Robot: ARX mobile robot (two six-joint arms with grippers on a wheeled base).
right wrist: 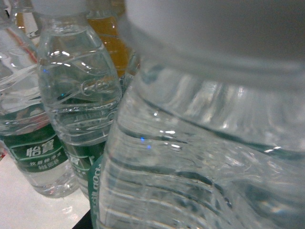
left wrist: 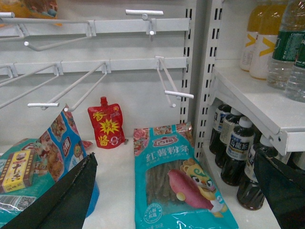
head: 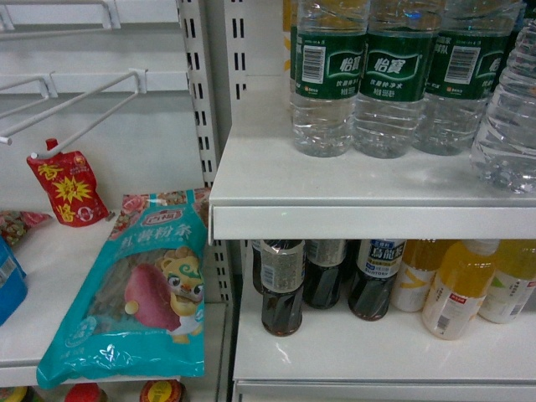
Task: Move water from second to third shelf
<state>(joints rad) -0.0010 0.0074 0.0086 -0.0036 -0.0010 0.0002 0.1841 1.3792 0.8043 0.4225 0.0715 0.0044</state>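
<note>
Several water bottles (head: 390,75) with green labels stand in a row on the white upper shelf (head: 335,197). One more water bottle (head: 507,109) stands closer at the right edge of the head view. That same bottle (right wrist: 200,157) fills the right wrist view, its cap near the lens. My right gripper (right wrist: 181,210) is shut round it, and only a dark sliver of one finger (right wrist: 82,223) shows by the label. My left gripper (left wrist: 171,191) hangs open over the left bay, with nothing between its black fingers (left wrist: 62,200).
Dark drink bottles (head: 282,289) and yellow juice bottles (head: 459,289) stand on the lower shelf (head: 377,356). In the left bay lie a teal snack packet (head: 134,301) and a red pouch (head: 67,188), with white wire hooks (head: 75,100) above them.
</note>
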